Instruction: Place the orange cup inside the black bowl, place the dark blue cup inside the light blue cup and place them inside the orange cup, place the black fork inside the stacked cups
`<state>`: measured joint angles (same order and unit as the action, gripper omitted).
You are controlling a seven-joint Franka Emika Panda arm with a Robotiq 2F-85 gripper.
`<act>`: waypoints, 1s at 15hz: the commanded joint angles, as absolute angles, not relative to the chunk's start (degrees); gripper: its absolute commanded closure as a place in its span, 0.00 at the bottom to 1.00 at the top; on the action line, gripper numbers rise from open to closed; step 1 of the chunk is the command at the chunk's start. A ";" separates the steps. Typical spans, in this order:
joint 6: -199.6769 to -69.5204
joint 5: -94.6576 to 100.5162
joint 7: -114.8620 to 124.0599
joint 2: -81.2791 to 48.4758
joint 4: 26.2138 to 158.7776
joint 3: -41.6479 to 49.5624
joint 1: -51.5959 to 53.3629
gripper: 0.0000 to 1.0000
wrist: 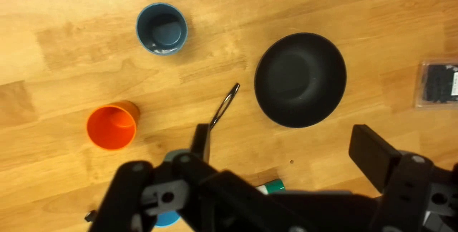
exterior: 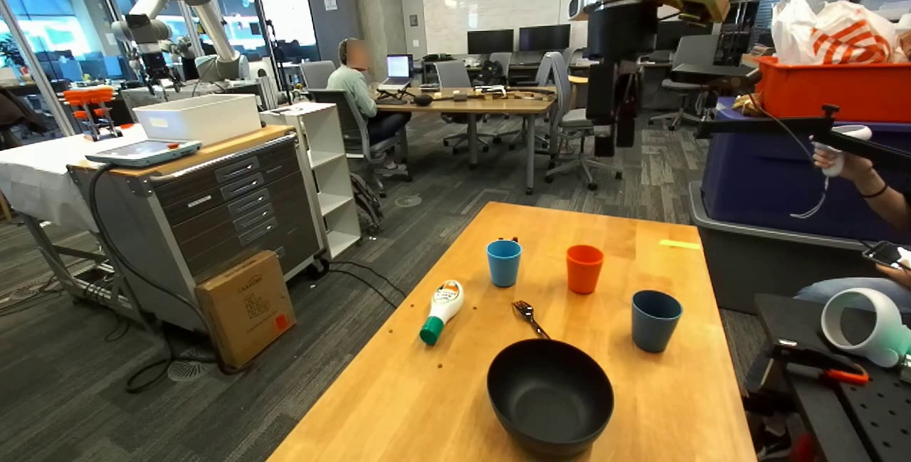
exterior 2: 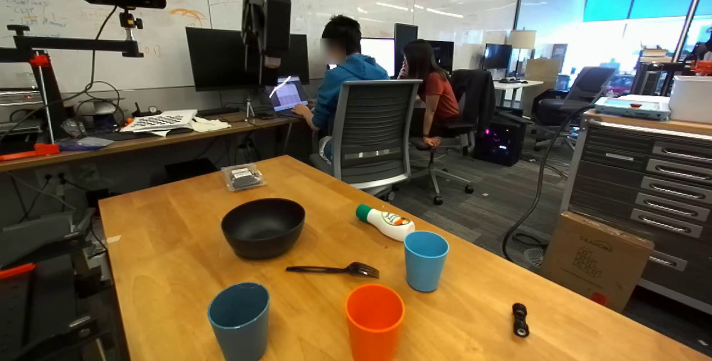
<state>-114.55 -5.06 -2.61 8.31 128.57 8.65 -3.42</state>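
The orange cup (exterior: 585, 270) (exterior 2: 374, 325) (wrist: 112, 126), light blue cup (exterior: 504, 264) (exterior 2: 425, 263) (wrist: 166, 219) and dark blue cup (exterior: 655, 323) (exterior 2: 242, 322) (wrist: 161, 30) stand upright and apart on the table. The black bowl (exterior: 550, 398) (exterior 2: 261, 230) (wrist: 300, 80) is upright and empty. The black fork (exterior: 528, 316) (exterior 2: 334, 269) (wrist: 224, 105) lies flat between bowl and cups. In the wrist view a finger hides part of the fork, and the gripper hides most of the light blue cup. My gripper (exterior: 615, 142) (exterior 2: 267, 63) (wrist: 282, 137) is open and empty, high above the table.
A white bottle with green cap (exterior: 445, 309) (exterior 2: 389, 223) (wrist: 274, 185) lies near a table (exterior: 384, 405) edge. A clear package (exterior 2: 243, 176) (wrist: 440, 83) lies beyond the bowl. A small black part (exterior 2: 519, 319) (wrist: 90, 216) lies near the light blue cup.
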 commanded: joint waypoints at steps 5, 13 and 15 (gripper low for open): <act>-120.66 -1.40 6.06 0.15 124.15 9.42 -7.99 0.00; -131.66 -5.50 3.43 -9.79 122.24 10.94 -11.31 0.00; -135.16 -7.85 2.52 -11.73 122.26 10.34 -11.54 0.00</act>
